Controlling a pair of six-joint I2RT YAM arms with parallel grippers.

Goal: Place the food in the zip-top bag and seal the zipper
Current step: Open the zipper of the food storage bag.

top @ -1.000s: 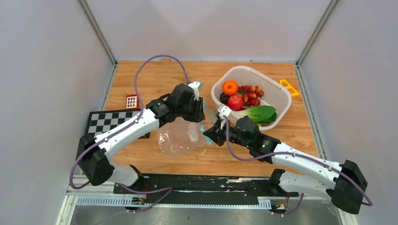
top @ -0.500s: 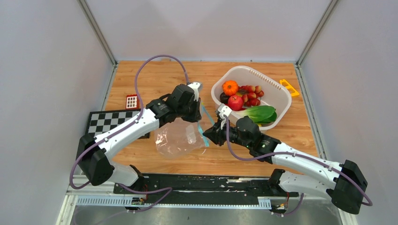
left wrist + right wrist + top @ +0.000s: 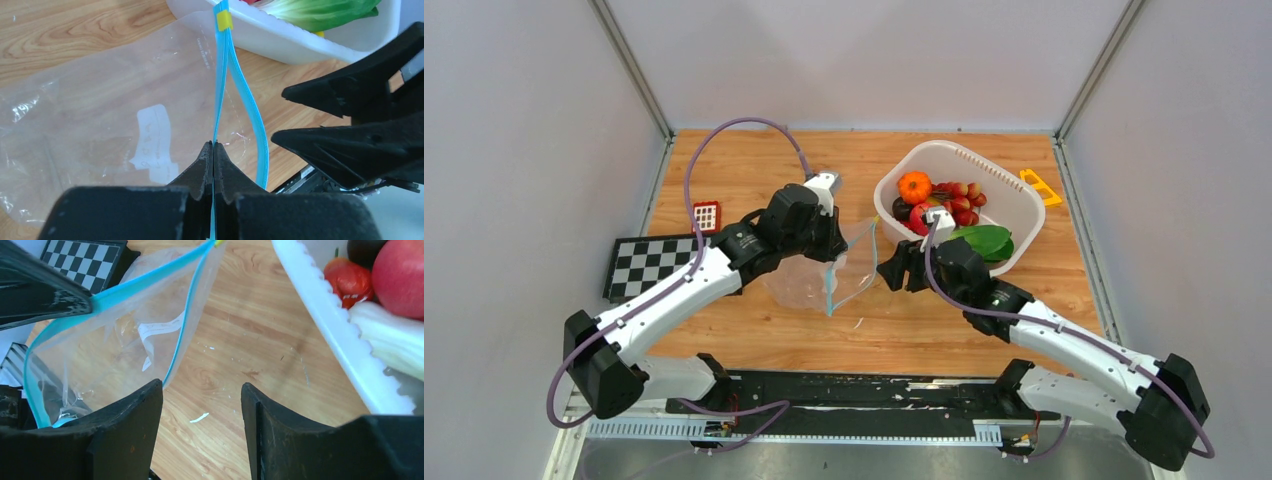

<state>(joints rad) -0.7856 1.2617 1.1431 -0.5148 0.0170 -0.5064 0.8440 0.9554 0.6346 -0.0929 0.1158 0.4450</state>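
Observation:
The clear zip-top bag point(image 3: 809, 280) stands tilted on the wood, its mouth gaping toward the right. My left gripper point(image 3: 213, 145) is shut on one lip of the teal zipper point(image 3: 220, 85); the other lip point(image 3: 259, 130) bows away, free. A yellow slider point(image 3: 224, 20) sits at the zipper's far end. My right gripper point(image 3: 201, 387) is open with nothing in it, just right of the bag's mouth. The food lies in the white basket point(image 3: 1024, 195): tangerine point(image 3: 914, 187), grape bunch point(image 3: 964, 200), apple point(image 3: 400, 275) and a dark purple piece point(image 3: 901, 209).
A green leafy vegetable point(image 3: 981, 241) fills the basket's near end. A yellow piece point(image 3: 1040, 186) lies to the right of the basket. A checkerboard mat point(image 3: 649, 260) and a small red keypad toy point(image 3: 706, 215) lie at the left. Grey walls enclose three sides.
My left gripper shut on the zipper's lip and lifted it, raising the bag's mouth. My right gripper let go, opened and drew back right toward the basket.

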